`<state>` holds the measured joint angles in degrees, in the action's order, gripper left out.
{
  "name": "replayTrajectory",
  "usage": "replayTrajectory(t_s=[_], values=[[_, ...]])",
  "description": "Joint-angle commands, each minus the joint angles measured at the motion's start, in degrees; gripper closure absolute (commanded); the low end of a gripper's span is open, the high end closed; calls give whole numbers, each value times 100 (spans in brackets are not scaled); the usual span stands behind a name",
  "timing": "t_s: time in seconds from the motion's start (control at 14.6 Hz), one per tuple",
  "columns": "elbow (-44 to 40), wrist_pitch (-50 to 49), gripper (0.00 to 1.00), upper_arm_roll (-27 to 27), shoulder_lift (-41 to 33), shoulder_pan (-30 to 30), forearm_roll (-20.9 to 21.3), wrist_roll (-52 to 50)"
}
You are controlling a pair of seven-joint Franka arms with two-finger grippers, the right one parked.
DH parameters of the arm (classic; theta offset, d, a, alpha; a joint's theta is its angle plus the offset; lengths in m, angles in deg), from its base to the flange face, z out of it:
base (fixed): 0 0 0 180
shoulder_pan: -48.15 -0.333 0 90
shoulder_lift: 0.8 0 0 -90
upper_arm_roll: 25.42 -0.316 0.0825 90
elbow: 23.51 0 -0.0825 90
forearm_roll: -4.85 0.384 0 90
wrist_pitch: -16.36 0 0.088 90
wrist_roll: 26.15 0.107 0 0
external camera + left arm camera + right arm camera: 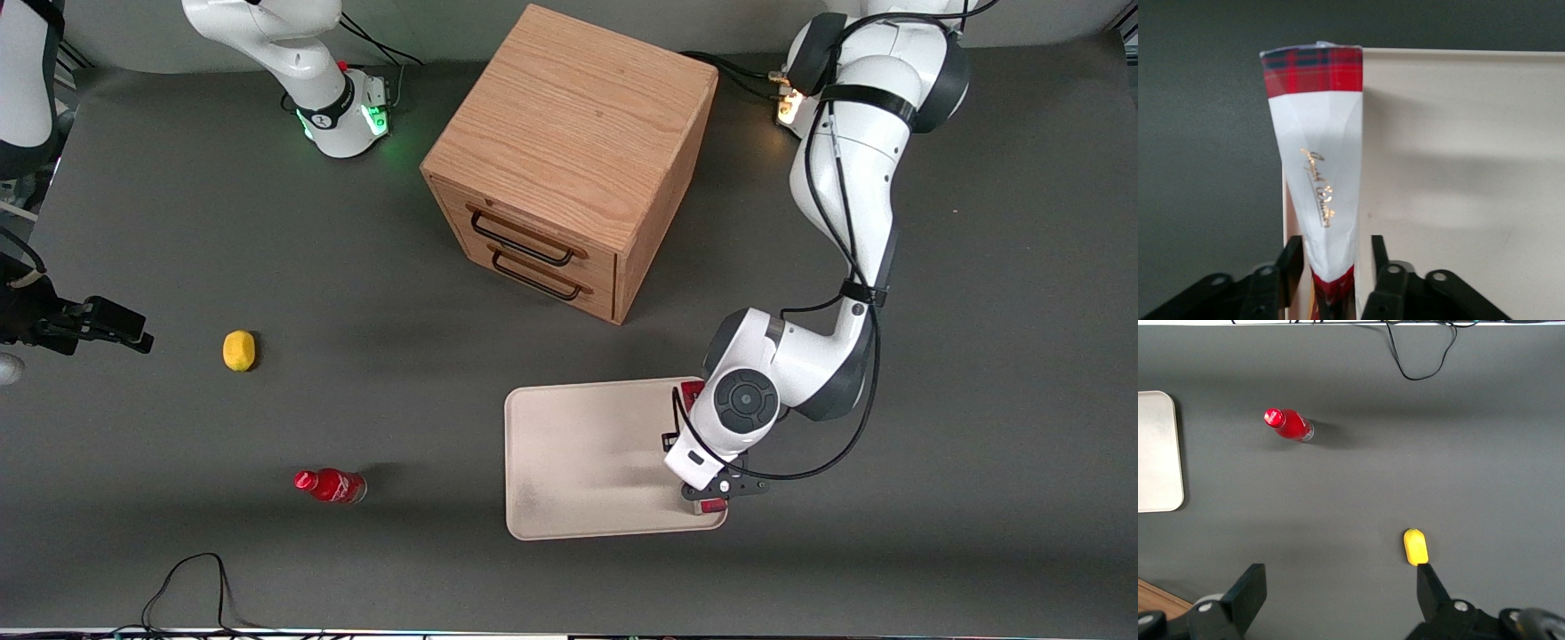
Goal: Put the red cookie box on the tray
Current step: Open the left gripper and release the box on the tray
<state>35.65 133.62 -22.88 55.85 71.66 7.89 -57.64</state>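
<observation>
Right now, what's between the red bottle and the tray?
Only bare table lies between the red bottle and the tray in the front view. The gripper holds the cookie box at the tray's edge.

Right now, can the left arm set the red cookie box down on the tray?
Probably yes: the gripper holds the red cookie box over the tray's edge, with bare tray beside it.

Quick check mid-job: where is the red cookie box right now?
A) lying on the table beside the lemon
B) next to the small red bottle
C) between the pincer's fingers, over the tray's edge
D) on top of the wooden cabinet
C: the wrist view shows the red cookie box between the pincer fingers, along the edge of the tray.
</observation>
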Motion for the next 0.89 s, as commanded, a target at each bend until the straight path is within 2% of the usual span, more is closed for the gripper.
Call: replayTrajectory(t_s=[0.0, 0.27, 0.55, 0.69, 0.82], values=[[7, -28, 0, -140, -249, 84, -40, -85], [728, -342, 0, -131, -1320, -302, -40, 11], [1466, -1115, 0, -140, -2436, -864, -49, 793], [1503, -1809, 0, -166, -2833, -1111, -40, 881], [1799, -2110, 0, -201, -3368, -1330, -23, 1441]])
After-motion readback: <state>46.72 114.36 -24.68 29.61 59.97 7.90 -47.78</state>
